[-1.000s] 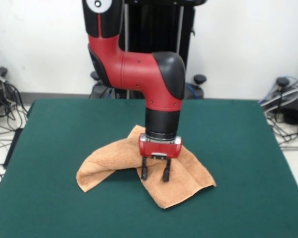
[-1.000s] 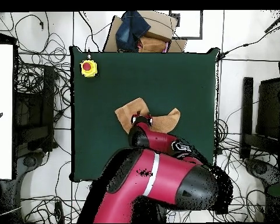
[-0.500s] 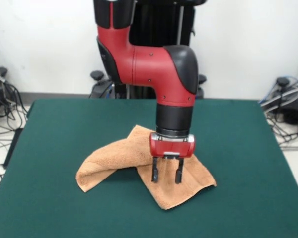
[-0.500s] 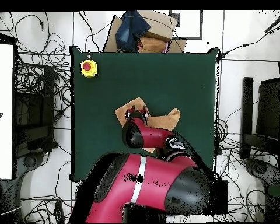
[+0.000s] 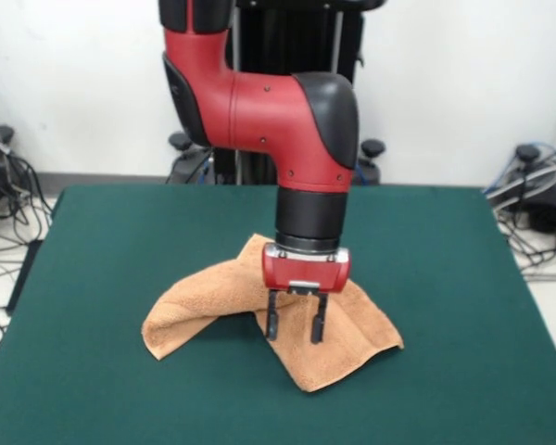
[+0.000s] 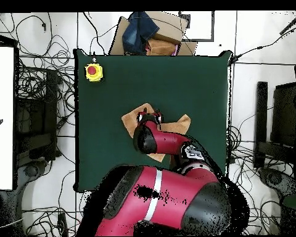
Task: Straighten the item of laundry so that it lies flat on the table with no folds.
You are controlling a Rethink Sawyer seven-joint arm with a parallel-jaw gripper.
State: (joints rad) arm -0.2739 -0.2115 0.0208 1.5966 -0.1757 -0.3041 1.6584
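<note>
The peach-orange towel (image 5: 204, 301) lies crumpled and folded on the dark green table (image 5: 102, 232), with one lobe to the left and another (image 5: 357, 338) to the right in the front view. My gripper (image 5: 295, 329) hangs at a tilt over the towel's middle, its fingers (image 5: 272, 320) open and empty, tips just above or at the cloth. In the overhead view the towel (image 6: 178, 126) shows either side of the arm, and the gripper (image 6: 149, 115) sits over its middle.
A yellow box with a red button (image 6: 93, 72) stands near one table corner in the overhead view. Cardboard and dark cloth (image 6: 147, 31) lie beyond the far table edge. Cables cover the floor around the table.
The gripper swung right over the towel half a second ago, then came back left toward the middle and stands a little higher. The towel has not moved. The fingers stay open.
</note>
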